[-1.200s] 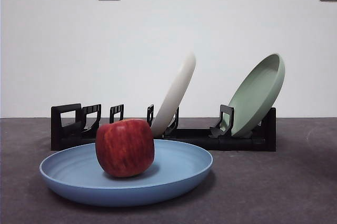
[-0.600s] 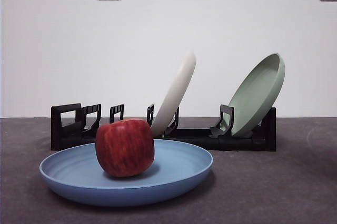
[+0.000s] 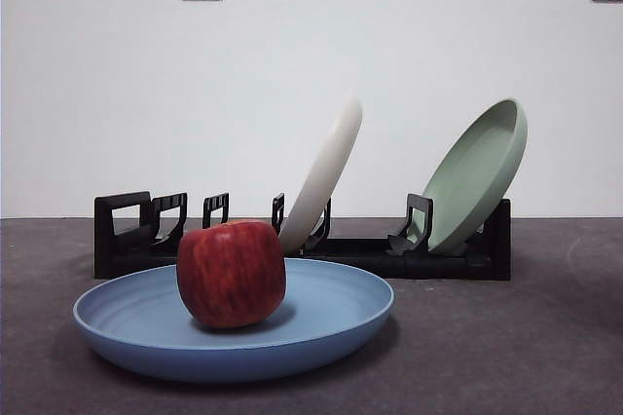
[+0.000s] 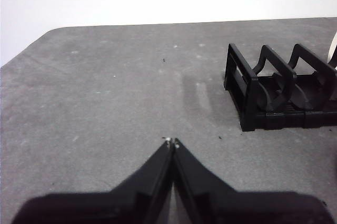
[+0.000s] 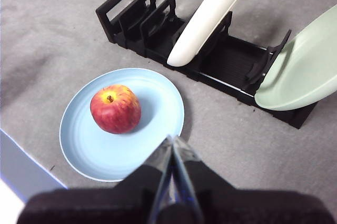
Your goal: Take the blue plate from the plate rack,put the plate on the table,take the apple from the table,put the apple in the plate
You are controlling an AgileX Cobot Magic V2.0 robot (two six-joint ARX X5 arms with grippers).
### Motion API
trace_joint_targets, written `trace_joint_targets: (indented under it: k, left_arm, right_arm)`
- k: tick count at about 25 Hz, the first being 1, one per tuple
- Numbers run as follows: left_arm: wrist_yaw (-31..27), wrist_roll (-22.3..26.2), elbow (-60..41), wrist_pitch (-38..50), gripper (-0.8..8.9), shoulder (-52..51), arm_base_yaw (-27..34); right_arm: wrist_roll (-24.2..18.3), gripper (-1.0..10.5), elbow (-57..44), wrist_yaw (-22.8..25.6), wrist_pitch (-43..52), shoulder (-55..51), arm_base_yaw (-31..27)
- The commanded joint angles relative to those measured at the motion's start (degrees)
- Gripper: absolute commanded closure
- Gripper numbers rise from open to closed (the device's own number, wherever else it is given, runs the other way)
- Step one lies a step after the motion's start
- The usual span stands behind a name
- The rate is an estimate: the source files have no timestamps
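Apple (image 3: 232, 274) sits in blue plate (image 3: 321, 322); left gripper (image 4: 172, 141) and right gripper (image 5: 172, 139) closed, empty.

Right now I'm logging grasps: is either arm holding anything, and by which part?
Nothing is held. The left gripper and right gripper are both shut on nothing; the apple sits free in the blue plate.

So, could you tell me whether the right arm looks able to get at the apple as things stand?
Probably yes. The right gripper, jaws shut, hangs above the blue plate, and the apple sits exposed on it with nothing over or in front of it. The jaws would need to open first.
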Motion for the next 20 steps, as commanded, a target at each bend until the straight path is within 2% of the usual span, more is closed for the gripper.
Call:
trace_joint_targets:
  k: [1,3,7,10,13,16,20]
  left_arm:
    - [0.1,-0.6,-0.8,0.2,8.14,-0.2,0.2]
    - [0.0,-0.6,-0.8,0.2,8.14,-0.2,0.2]
    - [0.0,-0.6,-0.8,0.2,8.14,-0.2,0.2]
    - [0.0,-0.6,-0.8,0.2,8.14,-0.2,0.2]
    - [0.0,-0.6,-0.8,0.2,8.14,-0.2,0.2]
    - [0.0,-0.6,-0.8,0.2,8.14,-0.2,0.2]
    - [0.0,-0.6,-0.8,0.2,8.15,-0.2,0.2]
  right_arm:
    - [-6.9,9.5,-0.6,4.5,0.5,-1.8,-3.1]
    - [-9.3,9.5,-2.2,4.0,3.2,-3.5,-10.1]
    - [-8.1,9.5,-11.2,1.7,15.7,-13.2,-27.2]
    - [-8.0,9.5,-19.7,1.0,21.0,-23.6,-36.0]
    - [-8.5,9.5,-26.8,1.1,21.4,-30.4,-39.6]
    - [-8.7,9.5,-31.1,0.5,22.8,-33.2,-39.9]
    - [-9.4,9.5,-37.4,-3.0,29.7,-36.0,-39.9]
